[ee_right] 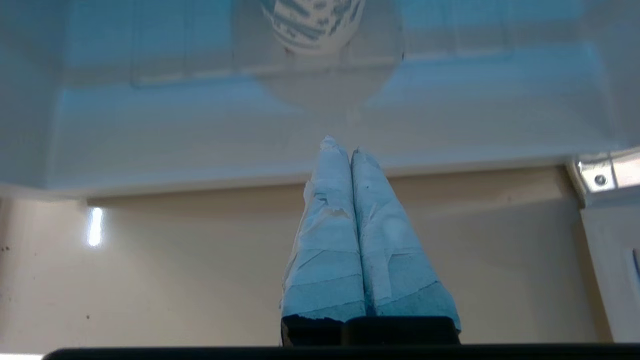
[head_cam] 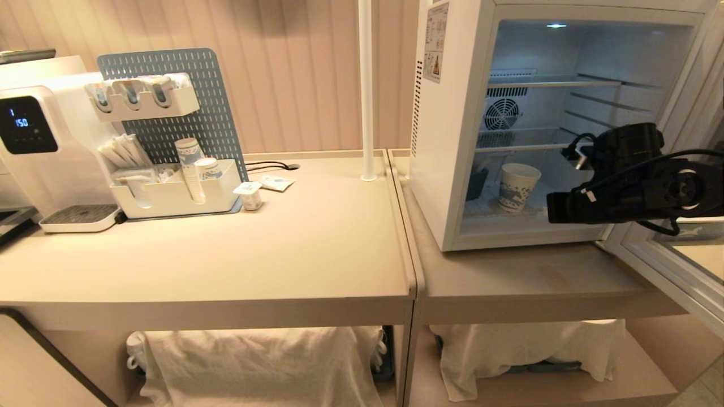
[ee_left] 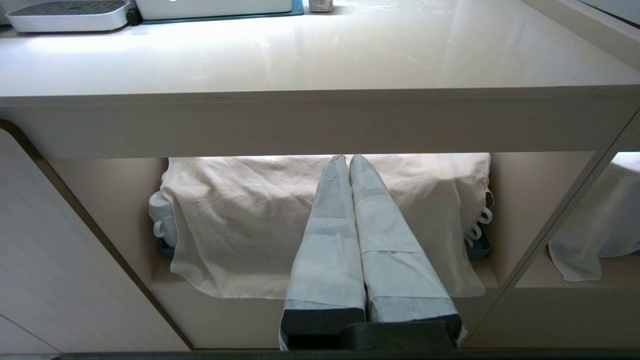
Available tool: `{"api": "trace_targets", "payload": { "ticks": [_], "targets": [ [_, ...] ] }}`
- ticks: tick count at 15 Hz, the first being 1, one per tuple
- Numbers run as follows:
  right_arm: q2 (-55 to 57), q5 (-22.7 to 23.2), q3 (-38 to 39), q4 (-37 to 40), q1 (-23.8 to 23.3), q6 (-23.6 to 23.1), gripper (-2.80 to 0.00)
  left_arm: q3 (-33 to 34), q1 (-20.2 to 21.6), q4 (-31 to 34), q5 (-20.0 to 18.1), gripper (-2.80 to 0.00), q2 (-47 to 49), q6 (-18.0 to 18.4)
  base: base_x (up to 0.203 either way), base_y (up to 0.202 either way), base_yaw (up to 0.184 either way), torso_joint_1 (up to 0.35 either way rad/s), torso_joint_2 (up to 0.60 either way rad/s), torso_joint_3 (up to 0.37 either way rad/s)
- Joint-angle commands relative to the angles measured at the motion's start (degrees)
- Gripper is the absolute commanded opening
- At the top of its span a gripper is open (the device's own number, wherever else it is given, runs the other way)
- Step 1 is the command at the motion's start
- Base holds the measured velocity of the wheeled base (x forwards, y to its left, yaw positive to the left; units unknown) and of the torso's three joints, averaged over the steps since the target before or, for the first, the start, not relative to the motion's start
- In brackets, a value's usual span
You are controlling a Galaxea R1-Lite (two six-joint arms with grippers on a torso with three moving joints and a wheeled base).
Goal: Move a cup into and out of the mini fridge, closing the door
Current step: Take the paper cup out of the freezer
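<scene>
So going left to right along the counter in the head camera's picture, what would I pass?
Water dispenser → stacked paper cups → small lidded tub → white pole → mini fridge → cup → right hand.

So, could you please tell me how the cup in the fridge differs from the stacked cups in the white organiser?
The cup stands alone on the floor of the mini fridge; the stacked cups sit nested in the white organiser on the counter. The cup is short and wide; the stacked cups form a tall, narrow column. Both are white paper with a blue print.
</scene>
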Motion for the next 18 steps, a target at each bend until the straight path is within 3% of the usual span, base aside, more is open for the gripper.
{"api": "trace_targets", "payload": {
  "ticks": [1,4,12,13,14,18],
  "targets": [
    [-1.38,0.00,2.15,-0.48,0.12,0.00,-2.80,0.09,0.00,0.00,0.02,-2.80,0.09,0.02,0.000,0.000,0.000,0.000,0.00,0.000],
    [-2.01,-0.17,5.91,-7.17,1.45,0.08,-2.80,0.09,0.00,0.00,0.02,-2.80,0.00,0.02,0.000,0.000,0.000,0.000,0.00,0.000],
    [-0.70,-0.14,2.04,-7.42,2.09,0.35,-2.80,0.09,0.00,0.00,0.02,-2.80,0.09,0.02,0.000,0.000,0.000,0.000,0.00,0.000],
    [-0.51,-0.11,1.87,-7.63,2.09,0.54,-0.30,0.09,0.00,0.00,0.02,-2.80,0.09,0.02,0.000,0.000,0.000,0.000,0.00,0.000],
    [0.08,-0.09,1.43,-7.56,2.12,0.53,0.00,0.09,0.00,0.00,0.02,-2.80,0.00,0.02,0.000,0.000,0.000,0.000,0.00,0.000],
    [2.73,-0.16,-1.38,-7.98,2.17,0.52,0.00,0.09,0.00,0.00,0.02,-2.80,0.09,0.02,0.000,0.000,0.000,0.000,0.00,0.000]
  ]
}}
